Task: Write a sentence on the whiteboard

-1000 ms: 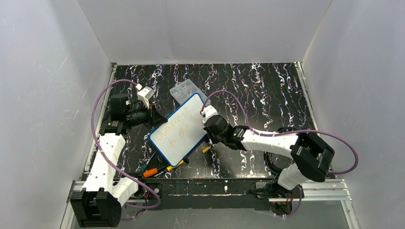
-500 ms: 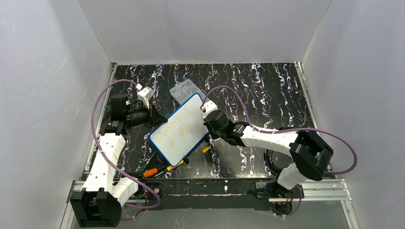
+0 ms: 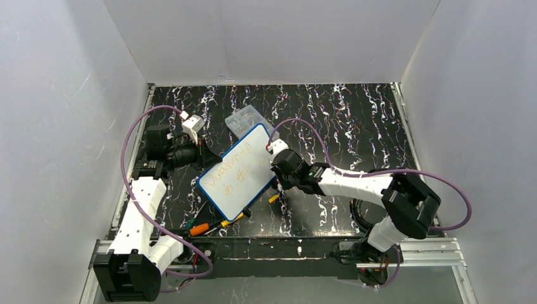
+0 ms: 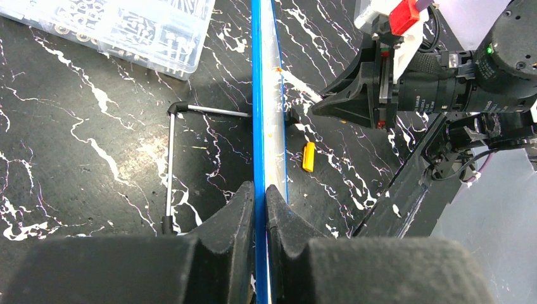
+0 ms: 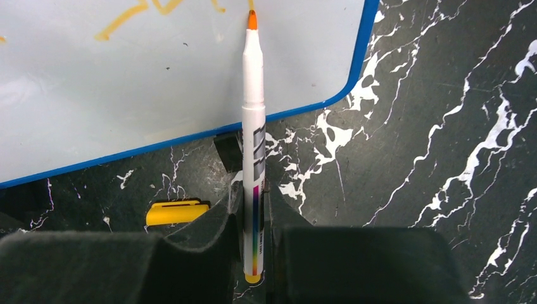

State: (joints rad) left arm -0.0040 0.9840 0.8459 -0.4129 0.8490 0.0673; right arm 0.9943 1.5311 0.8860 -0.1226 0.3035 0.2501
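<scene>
The whiteboard (image 3: 240,174), white with a blue rim, is held tilted over the black table. My left gripper (image 3: 202,159) is shut on its left edge. In the left wrist view the board is edge-on (image 4: 266,95), with its rim pinched between my left gripper (image 4: 260,193). Two slanted orange lines of the sentence (image 3: 237,168) run across it. My right gripper (image 3: 277,166) is at the board's right side, shut (image 5: 254,196) on a white marker (image 5: 253,126). The marker's orange tip (image 5: 252,19) rests on the board (image 5: 158,82), just below orange strokes (image 5: 126,16).
A clear compartment box (image 3: 247,120) lies behind the board. The yellow marker cap (image 5: 176,213) sits on the table under the board's lower edge. The board's metal stand sticks out behind it. Several screwdrivers (image 3: 209,226) lie near the front edge. White walls enclose the table.
My right gripper stayed about where it was with the marker near the board's right edge. The left arm and the board stayed still.
</scene>
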